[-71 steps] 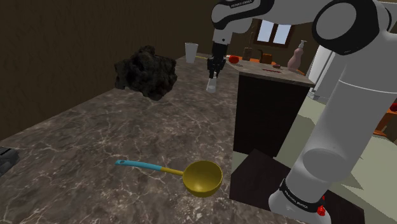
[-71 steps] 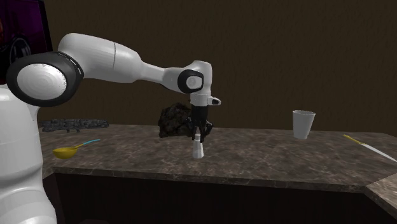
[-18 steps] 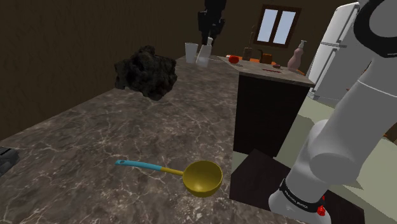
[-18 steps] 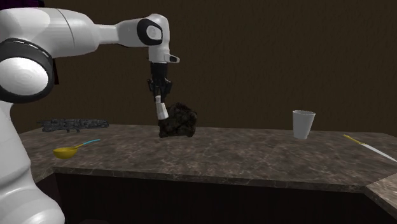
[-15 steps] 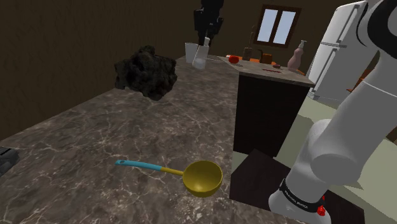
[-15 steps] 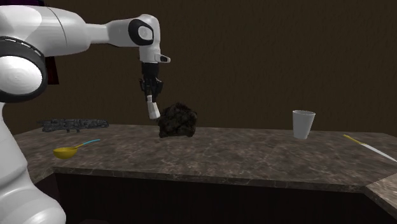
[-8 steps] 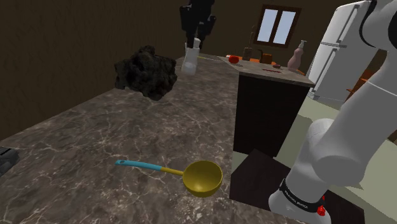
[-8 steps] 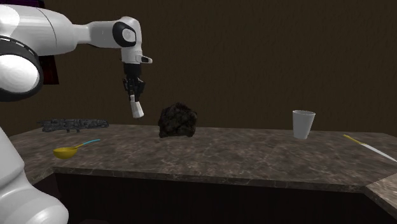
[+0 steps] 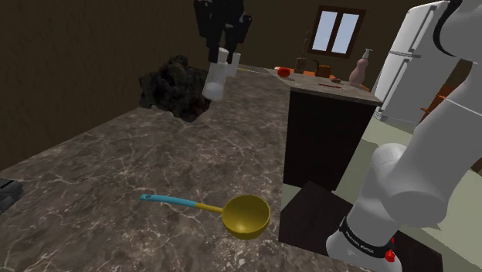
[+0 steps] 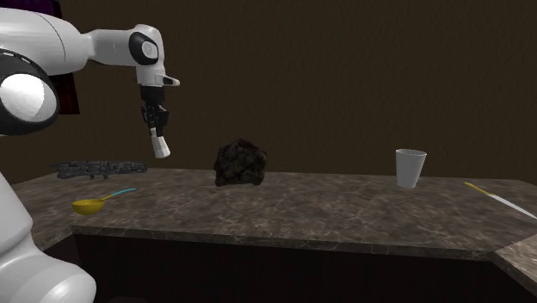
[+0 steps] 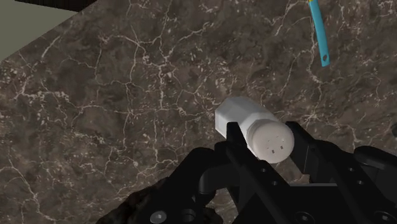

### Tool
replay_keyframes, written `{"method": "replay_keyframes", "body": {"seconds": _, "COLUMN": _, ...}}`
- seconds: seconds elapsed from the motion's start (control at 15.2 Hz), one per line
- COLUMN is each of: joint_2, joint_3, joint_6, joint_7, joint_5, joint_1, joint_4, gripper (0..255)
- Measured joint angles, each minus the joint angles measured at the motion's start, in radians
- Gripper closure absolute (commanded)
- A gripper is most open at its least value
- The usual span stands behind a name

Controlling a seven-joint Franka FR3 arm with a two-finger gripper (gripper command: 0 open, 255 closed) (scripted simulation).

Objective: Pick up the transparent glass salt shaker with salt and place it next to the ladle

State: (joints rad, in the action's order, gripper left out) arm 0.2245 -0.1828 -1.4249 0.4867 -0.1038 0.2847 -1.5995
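gripper point(image 9: 224, 56) jaws clamped on white shaker point(image 9: 215, 81), shaker hangs tilted under jaws, high over marbled counter point(image 9: 116, 154), black lump point(image 9: 176, 86) near and below jaws, ladle point(image 9: 246, 215) well apart, cup point(image 10: 410, 168) far off

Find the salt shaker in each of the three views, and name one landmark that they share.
Shoulder view: the salt shaker hangs from the gripper at top middle, overlapping the dark lump's right edge.
Second exterior view: the salt shaker is upper left, tilted, above the counter.
Wrist view: the salt shaker is clasped between the black fingers.
Shared landmark: the ladle, by its blue handle.
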Motion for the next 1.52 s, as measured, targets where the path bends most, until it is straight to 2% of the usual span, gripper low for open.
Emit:
{"method": "replay_keyframes", "body": {"seconds": 0.4, "joint_2": -0.056, "joint_3": -0.099, "joint_6": -0.005, "joint_7": 0.155, "joint_5": 0.002, "joint_1": 0.056, "joint_4": 0.063, "gripper": 255}}
{"method": "replay_keyframes", "body": {"seconds": 1.52, "joint_2": 0.022, "joint_3": -0.104, "joint_6": -0.239, "joint_7": 0.141, "joint_5": -0.020, "joint_1": 0.064, "joint_4": -0.246, "gripper": 255}}
